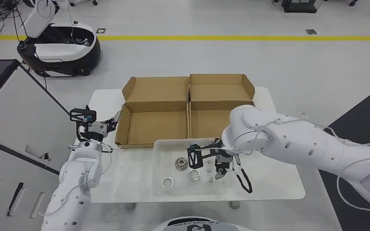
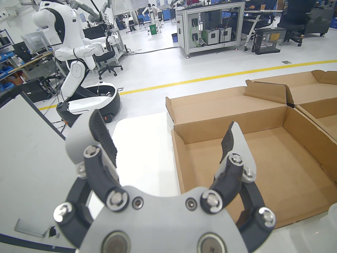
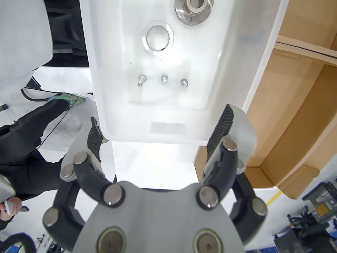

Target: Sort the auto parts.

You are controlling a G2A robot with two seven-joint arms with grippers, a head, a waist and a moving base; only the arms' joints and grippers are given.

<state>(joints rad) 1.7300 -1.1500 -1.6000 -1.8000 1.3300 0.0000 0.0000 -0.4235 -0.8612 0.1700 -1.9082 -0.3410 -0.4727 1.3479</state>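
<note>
Nearby, beyond right jaws — flange (image 3: 194, 3), ring (image 3: 157, 39), bolts (image 3: 164, 79)

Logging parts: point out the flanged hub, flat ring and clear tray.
flanged hub (image 3: 201, 18): right wrist view, on its flange.
flat ring (image 3: 144, 39): right wrist view, on its band.
clear tray (image 3: 118, 61): right wrist view, bare floor.

On the white bench (image 1: 280, 182) two open cardboard boxes sit side by side, the left box (image 1: 153, 127) touching the right box (image 1: 208, 122). Just in front lies a clear tray (image 1: 167, 145). It holds a flanged hub (image 1: 182, 164), an inner ring (image 1: 193, 175) beside it and an outer ring (image 1: 167, 183) nearer the front edge. The right gripper (image 1: 215, 159) hangs over the tray's right end. The left gripper (image 1: 113, 124) is just beside the left box's outer wall.
</note>
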